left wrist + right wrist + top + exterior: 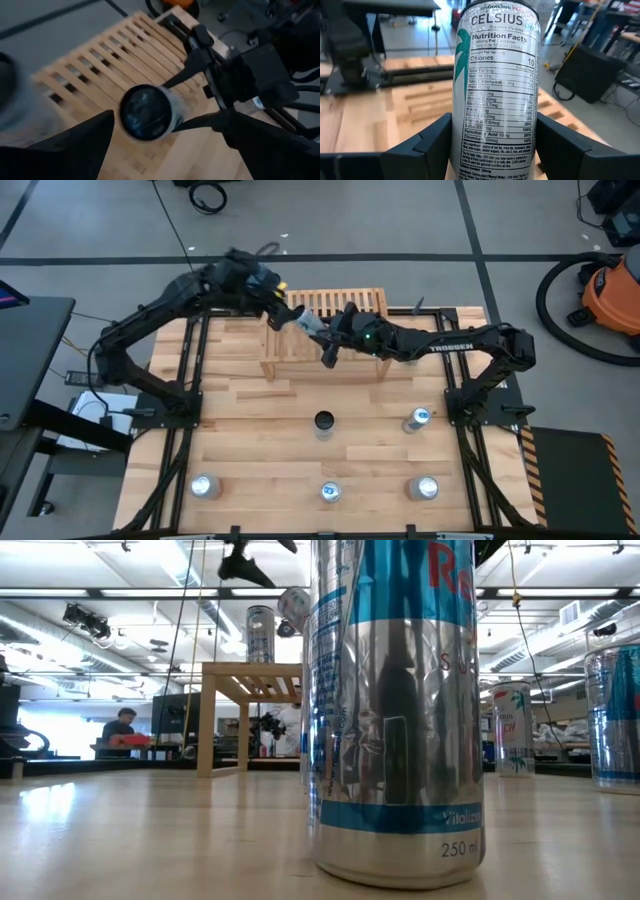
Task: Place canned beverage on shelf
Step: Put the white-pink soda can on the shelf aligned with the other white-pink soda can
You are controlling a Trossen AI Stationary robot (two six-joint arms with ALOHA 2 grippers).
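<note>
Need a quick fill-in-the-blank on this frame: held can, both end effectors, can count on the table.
1. The held can carries the brand name ____ on its label.
2. That can is gripped by the ____ end effector, above the shelf.
3. The left end effector has its fingers ____, not gripping the can.
4. In the high view, the standing cans on the table in front of the shelf number ____.

Missing words: Celsius; right; open; five

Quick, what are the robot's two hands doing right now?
Left gripper: open, holding nothing.
Right gripper: shut on the Celsius can.
</note>
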